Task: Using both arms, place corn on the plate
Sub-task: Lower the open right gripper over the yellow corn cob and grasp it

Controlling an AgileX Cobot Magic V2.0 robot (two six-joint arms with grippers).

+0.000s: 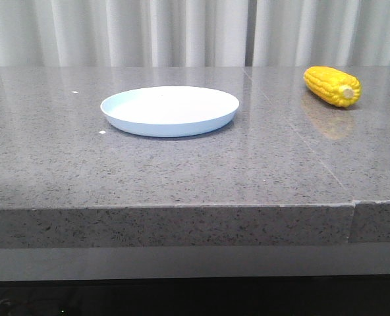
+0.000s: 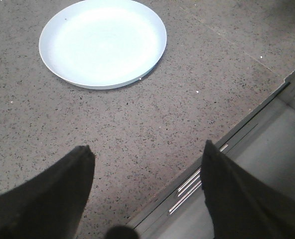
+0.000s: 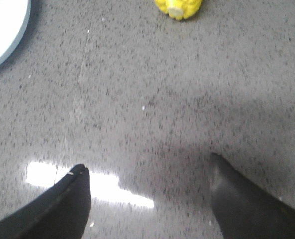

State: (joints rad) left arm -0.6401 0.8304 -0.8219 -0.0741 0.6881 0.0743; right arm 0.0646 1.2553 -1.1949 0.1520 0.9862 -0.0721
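Both claws wide | corn (image 1: pixel 331 85) lying flat, cut end facing camera-right

Your front camera looks level across the surface (image 1: pixel 182 171); both wrist cameras look down closely, sharing the plate (image 1: pixel 170 110).

Counter (image 1: pixel 182 171): grey speckled stone look, polished, faintly mirrors the corn (image 1: pixel 332 86). Corn: glossy yellow, bumpy kernel rows, plastic-like. Plate (image 1: pixel 170 110): smooth, plain, slight sheen. Fingers (image 2: pixel 48 199): matt black. Curtain (image 1: pixel 116 33): pale cloth.
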